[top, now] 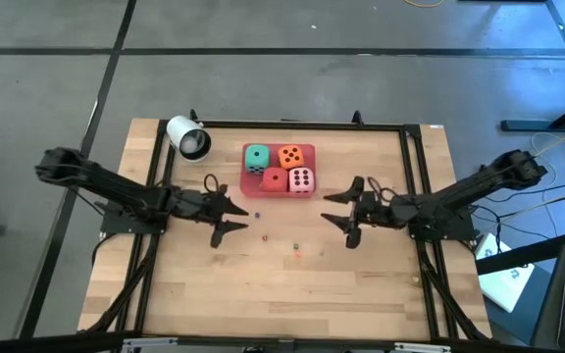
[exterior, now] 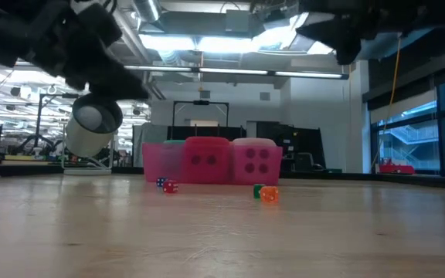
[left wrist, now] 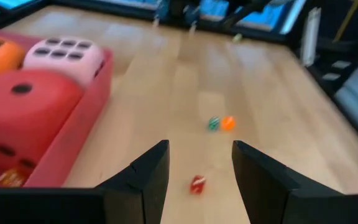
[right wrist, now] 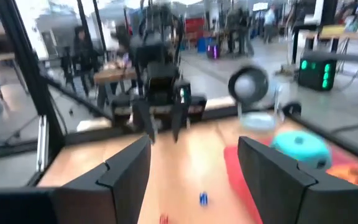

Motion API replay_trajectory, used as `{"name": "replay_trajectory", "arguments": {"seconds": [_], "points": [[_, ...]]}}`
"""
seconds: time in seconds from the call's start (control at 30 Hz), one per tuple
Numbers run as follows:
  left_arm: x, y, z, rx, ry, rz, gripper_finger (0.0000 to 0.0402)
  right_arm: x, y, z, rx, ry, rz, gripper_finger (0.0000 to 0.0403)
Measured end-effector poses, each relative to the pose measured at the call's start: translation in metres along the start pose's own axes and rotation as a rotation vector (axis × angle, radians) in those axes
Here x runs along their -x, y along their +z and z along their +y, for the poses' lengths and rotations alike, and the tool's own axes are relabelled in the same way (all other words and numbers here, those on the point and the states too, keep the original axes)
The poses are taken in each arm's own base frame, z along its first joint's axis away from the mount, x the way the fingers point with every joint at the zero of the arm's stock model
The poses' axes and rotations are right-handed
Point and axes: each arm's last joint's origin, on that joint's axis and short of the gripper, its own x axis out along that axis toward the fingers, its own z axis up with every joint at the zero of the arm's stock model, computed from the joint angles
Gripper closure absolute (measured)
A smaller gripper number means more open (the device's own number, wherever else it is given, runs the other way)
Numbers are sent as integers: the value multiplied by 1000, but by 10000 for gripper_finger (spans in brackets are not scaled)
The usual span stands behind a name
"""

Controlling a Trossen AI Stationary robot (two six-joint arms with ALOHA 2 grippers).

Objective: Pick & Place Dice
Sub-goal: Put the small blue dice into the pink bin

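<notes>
Since all four big dice sat packed in the red tray (top: 245, 182) at the far middle of the table (top: 204, 294), I judged the pick needed a straight-down approach on an outer die, fingers along its free faces, no shoving neighbours. My left tool (top: 231, 216) hovered parted and empty, just near-left of the tray; my right tool (top: 347, 212) hovered parted and empty, near-right of it. Teal die (top: 256, 157) and orange die (top: 293, 156) were in the back row, red die (top: 274, 179) and pink die (top: 301, 180) in front, touching. Soft-looking cubes, dark pips. Tiny dice (top: 260, 235) lay loose on the table; a white cup (top: 188, 137) lay tipped at far left.
</notes>
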Motion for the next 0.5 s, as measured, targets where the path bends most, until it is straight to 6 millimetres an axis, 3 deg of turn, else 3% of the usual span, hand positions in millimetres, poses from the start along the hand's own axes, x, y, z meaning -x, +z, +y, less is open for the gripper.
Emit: {"name": "replay_trajectory", "arguments": {"seconds": [0.3, 0.5], "points": [[-15, -20, 2, -24, 73, 109, 233, -14, -33, 6, -19, -6, 134, 162], [-23, -29, 11, -27, 148, 163, 233, -15, -38, 7, -24, 16, 156, 162]]}}
